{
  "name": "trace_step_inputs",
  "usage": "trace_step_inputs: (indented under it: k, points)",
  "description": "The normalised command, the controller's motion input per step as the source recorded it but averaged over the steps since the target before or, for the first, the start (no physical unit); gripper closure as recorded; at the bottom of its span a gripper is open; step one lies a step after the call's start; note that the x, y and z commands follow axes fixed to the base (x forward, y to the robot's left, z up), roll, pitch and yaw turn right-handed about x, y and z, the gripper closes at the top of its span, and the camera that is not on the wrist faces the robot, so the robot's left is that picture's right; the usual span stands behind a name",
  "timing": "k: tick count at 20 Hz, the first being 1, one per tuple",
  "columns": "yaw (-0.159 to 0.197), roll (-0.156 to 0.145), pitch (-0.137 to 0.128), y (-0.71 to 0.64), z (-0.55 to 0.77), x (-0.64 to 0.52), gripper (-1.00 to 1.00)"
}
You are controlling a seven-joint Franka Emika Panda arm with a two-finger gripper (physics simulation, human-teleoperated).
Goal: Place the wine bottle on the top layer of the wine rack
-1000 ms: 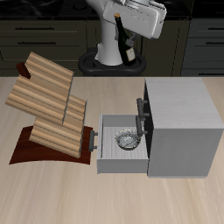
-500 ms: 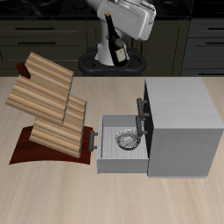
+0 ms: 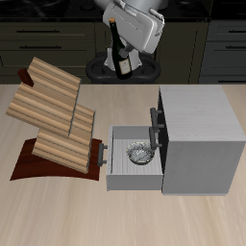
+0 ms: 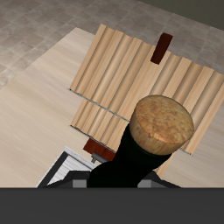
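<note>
The wine bottle (image 3: 121, 53) is dark glass with a pale label and hangs high in the air at the back of the table, held by my gripper (image 3: 127, 21), which is shut on its body. In the wrist view the bottle's gold-tan cap (image 4: 163, 122) fills the foreground, with the dark body (image 4: 131, 164) below it. The wine rack (image 3: 53, 115) stands on a dark reddish-brown base near the table's side. Its top layer (image 3: 53, 80) is a tilted slatted plank and bare. The rack also shows in the wrist view (image 4: 127, 74), beneath the bottle.
A grey drawer cabinet (image 3: 200, 135) stands beside the rack, its drawer (image 3: 130, 165) pulled open toward the rack with a small metal bowl (image 3: 140, 154) inside. The robot's base (image 3: 120, 67) stands at the table's back.
The gripper has carried the bottle sideways toward the rack's side of the table and swung it closer to upright. Rack, cabinet and drawer have not moved.
</note>
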Motion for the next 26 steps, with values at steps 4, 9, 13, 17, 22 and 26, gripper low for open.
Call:
trace_step_inputs:
  k: [4,9,13,17,22,26]
  points:
    - [-0.032,-0.056,0.009,-0.16,0.02,0.14,1.0]
    - [-0.102,-0.066,-0.015,-0.32,0.02,0.05,1.0]
    - [-0.07,-0.05,-0.012,-0.26,-0.07,-0.04,1.0]
    - [-0.079,-0.073,-0.007,-0.33,-0.16,-0.05,1.0]
    - [-0.116,-0.095,0.007,-0.37,-0.11,-0.03,1.0]
    - [-0.065,-0.074,0.019,-0.26,-0.13,0.0,1.0]
